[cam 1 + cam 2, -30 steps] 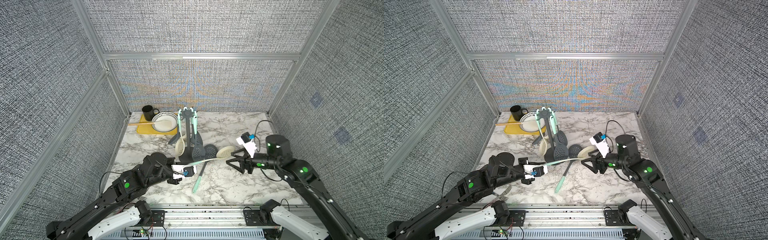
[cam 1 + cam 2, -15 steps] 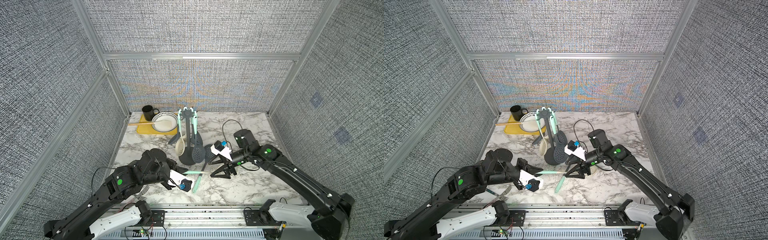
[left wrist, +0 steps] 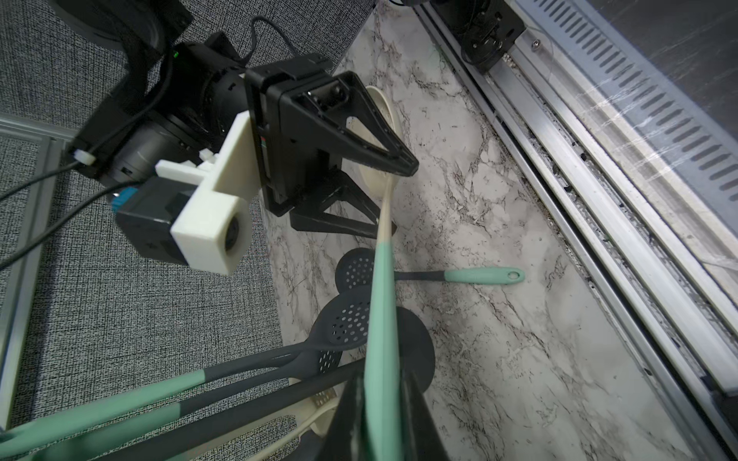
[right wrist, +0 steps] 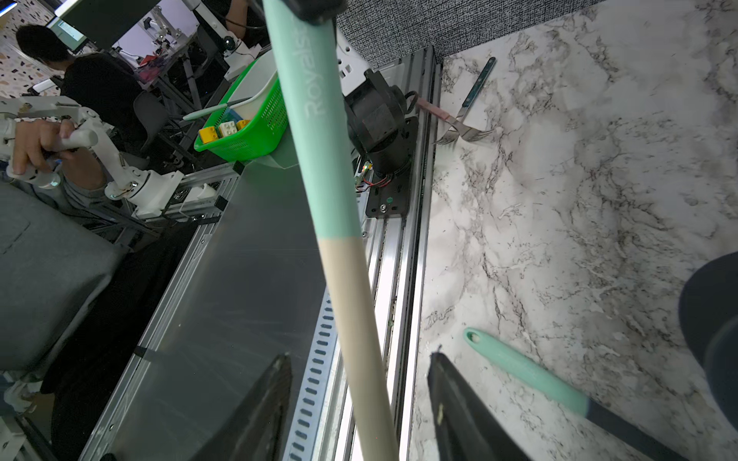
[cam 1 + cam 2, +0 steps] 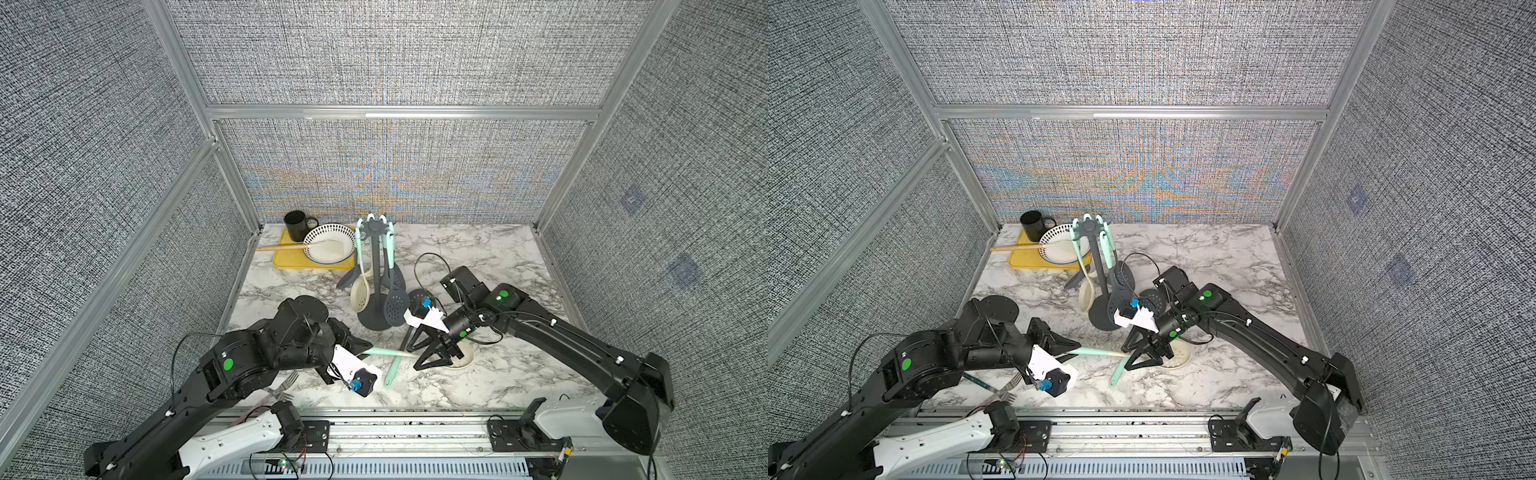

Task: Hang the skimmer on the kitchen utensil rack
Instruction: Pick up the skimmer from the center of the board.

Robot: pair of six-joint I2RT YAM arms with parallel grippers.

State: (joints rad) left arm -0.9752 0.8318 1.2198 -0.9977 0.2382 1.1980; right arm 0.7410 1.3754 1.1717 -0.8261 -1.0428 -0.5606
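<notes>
High over the worktop (image 5: 478,249) front, my left claw (image 5: 365,350) clamped on the skimmer (image 5: 390,353) by its mint handle; my right claw (image 5: 411,357) apart, straddling its cream shaft; kitchen utensil rack (image 5: 376,266) upright just behind

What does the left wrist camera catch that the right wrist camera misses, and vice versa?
Left wrist only: the skimmer head and the hanging perforated spoons. Right wrist only: two forks, a green basket and a person. Both: the right end effector straddling the skimmer handle, plus the loose spoon on the marble table.
</notes>
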